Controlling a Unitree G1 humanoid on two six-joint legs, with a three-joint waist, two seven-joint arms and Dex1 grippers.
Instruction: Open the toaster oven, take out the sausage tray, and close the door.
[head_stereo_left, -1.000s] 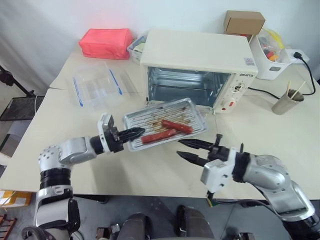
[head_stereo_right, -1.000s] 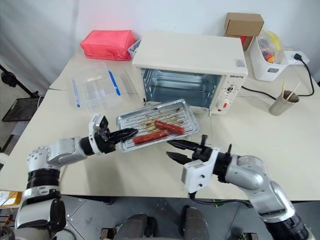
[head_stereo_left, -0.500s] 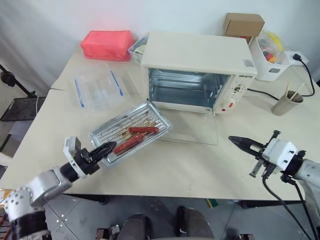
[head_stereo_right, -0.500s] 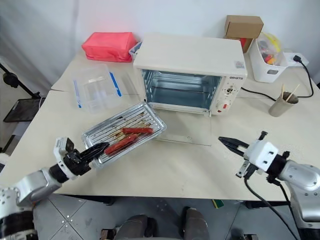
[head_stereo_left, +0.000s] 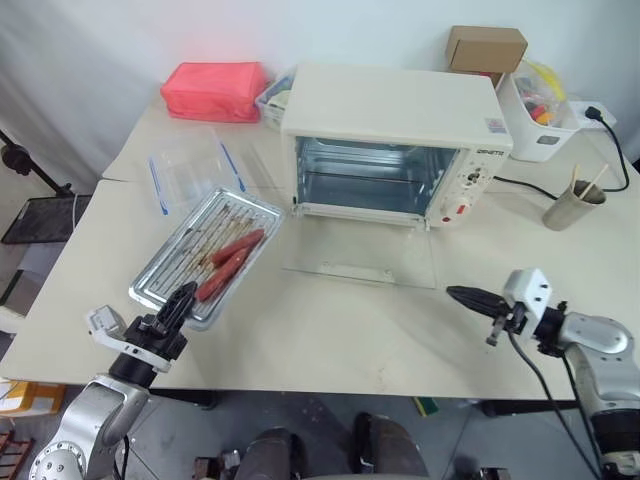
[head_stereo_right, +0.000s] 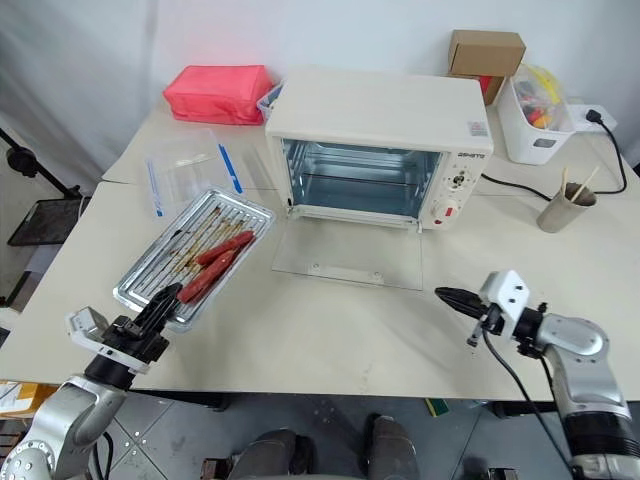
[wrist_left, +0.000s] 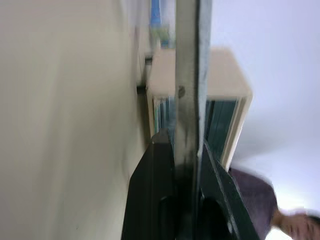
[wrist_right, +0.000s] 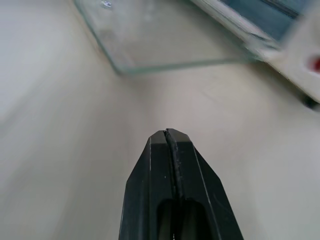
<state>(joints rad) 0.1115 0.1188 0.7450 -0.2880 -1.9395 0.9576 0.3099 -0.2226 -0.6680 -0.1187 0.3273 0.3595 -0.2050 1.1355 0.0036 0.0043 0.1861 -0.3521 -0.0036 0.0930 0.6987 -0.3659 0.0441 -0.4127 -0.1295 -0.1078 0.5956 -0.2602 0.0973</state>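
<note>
The cream-white toaster oven (head_stereo_left: 395, 110) stands mid-table with its cavity bare. Its glass door (head_stereo_left: 360, 255) lies folded down flat on the table. The silver sausage tray (head_stereo_left: 170, 270), holding two red-brown sausages (head_stereo_left: 232, 250), sits low over the table's left side. My left gripper (head_stereo_left: 182, 297) is shut on the tray's near rim. In the left wrist view that rim (wrist_left: 186, 100) runs edge-on between my fingers (wrist_left: 155, 165). My right gripper (head_stereo_left: 455, 293) hovers near the front right, shut and empty, pointing toward the door's corner (wrist_right: 165, 35).
A clear container with blue clips (head_stereo_left: 190, 170) lies just beyond the tray, and a red bag (head_stereo_left: 213, 87) behind it. On the right stand a paper cup with sticks (head_stereo_left: 573, 205), a white bin (head_stereo_left: 540, 115), a cardboard box (head_stereo_left: 487, 47) and a black cable (head_stereo_left: 610, 140). A person (wrist_left: 280, 215) appears in the left wrist view.
My left gripper carried the tray from in front of the oven out to the left and nearer the front edge. My right gripper shut and swung away to the right.
</note>
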